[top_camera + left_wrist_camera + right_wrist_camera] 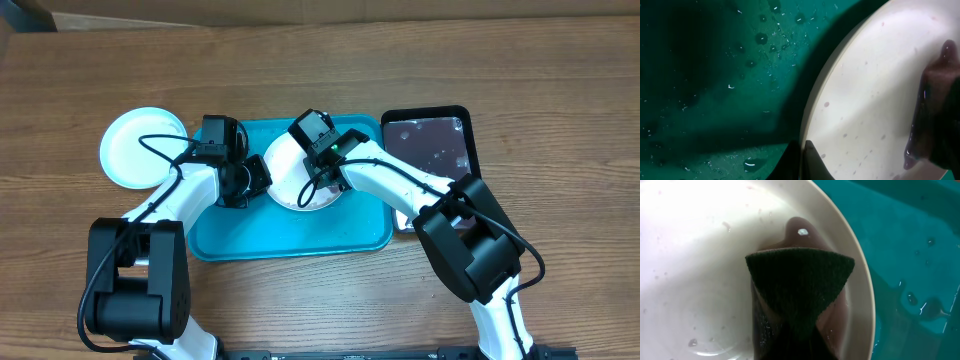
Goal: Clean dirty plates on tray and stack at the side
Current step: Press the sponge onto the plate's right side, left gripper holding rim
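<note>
A white plate point(290, 172) lies in the turquoise tray point(300, 235). My left gripper point(252, 182) is shut on the plate's left rim, and in the left wrist view its fingertips point(802, 161) pinch the rim of the plate point(870, 100). My right gripper point(320, 170) is shut on a dark green sponge point(800, 287) and presses it onto the plate point(695, 270). A brownish wet smear point(837, 315) surrounds the sponge, and it also shows in the left wrist view point(937, 110). A pale round plate point(140, 148) sits on the table left of the tray. I cannot tell whether it is a stack.
A glossy black tray point(430, 145) with water drops stands right of the turquoise tray. The turquoise tray floor point(715, 75) is wet with droplets. Both arms reach in from the front edge of the wooden table point(560, 90).
</note>
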Robot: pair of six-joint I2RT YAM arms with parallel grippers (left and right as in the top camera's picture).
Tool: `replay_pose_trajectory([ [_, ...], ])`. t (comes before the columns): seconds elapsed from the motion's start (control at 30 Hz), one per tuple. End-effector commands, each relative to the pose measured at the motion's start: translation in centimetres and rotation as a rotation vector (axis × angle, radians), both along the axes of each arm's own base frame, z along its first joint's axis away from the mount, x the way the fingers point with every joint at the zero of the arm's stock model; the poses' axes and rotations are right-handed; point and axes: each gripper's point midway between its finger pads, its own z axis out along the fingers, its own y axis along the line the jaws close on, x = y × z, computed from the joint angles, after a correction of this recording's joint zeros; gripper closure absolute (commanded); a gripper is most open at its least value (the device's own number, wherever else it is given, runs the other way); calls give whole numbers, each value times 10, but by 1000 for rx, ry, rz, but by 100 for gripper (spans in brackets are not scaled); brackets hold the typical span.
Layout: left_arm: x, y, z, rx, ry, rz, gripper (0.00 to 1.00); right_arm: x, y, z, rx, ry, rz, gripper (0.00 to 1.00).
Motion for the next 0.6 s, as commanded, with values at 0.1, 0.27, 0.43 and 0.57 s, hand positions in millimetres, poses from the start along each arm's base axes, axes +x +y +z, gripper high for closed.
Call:
replay_pose_trajectory([
  [0.1,3,0,0,0,-9,-24,96,-16,11,-29,70,120,-21,96],
  [0.27,3,0,0,0,-8,-24,96,-27,23,-33,142,188,-18,96],
  [0.43,4,0,0,0,-10,-23,96,-34,31,-36,188,231,-14,96],
  [0.57,4,0,0,0,-11,-23,96,-42,42,-40,242,281,9,96],
])
